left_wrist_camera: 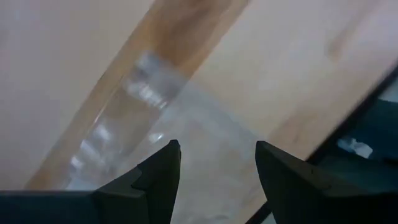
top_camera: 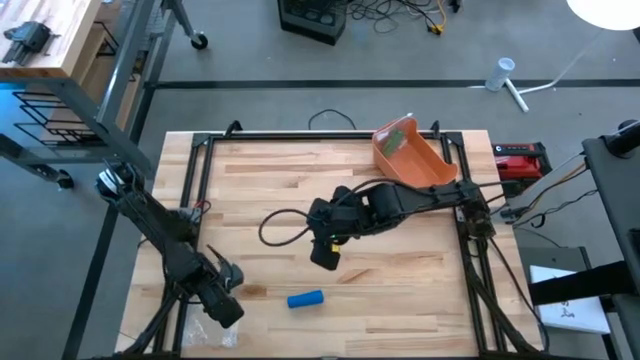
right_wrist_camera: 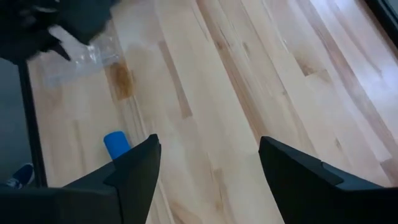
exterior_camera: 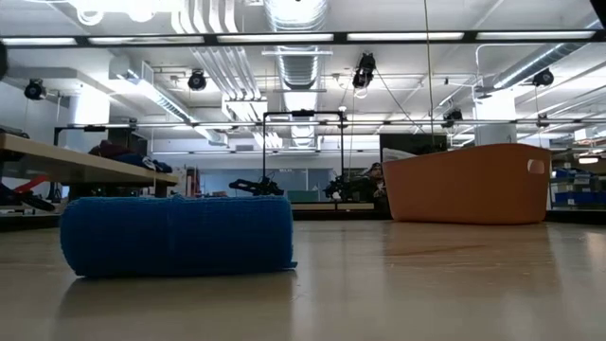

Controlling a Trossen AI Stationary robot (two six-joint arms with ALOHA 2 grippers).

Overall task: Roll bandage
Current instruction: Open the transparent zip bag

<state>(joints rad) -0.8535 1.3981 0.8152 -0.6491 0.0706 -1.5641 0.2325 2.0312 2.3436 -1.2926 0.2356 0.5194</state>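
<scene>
I see an orange bin (top_camera: 415,158) on the far right part of the wooden table (top_camera: 400,290), and it stands tilted against the frame there. Inside it, in the high view, I can see something green (top_camera: 396,136) near its far end, but I cannot tell what this thing is. In the low view the same bin (exterior_camera: 469,183) stands far behind, and I see only its wall, not its inside. The rolled blue bandage (top_camera: 306,299) lies on the near part of the table, a little left of the middle, apart from both arms. It lies on its side, and its long axis runs left to right, almost along the near edge of the table, with the right end turned slightly toward the far side. In the low view the bandage (exterior_camera: 177,235) rests flat on the wood, close to the camera. The left gripper (top_camera: 228,292) is at the near left corner, above a clear plastic wrapper (left_wrist_camera: 146,134) that lies at the table edge; its two fingers (left_wrist_camera: 158,177) stand apart and hold nothing. The right gripper (top_camera: 327,256) hangs over the middle of the table, further than the bandage, and its fingers (right_wrist_camera: 137,171) are wide apart and empty; between them I see only bare wood.
</scene>
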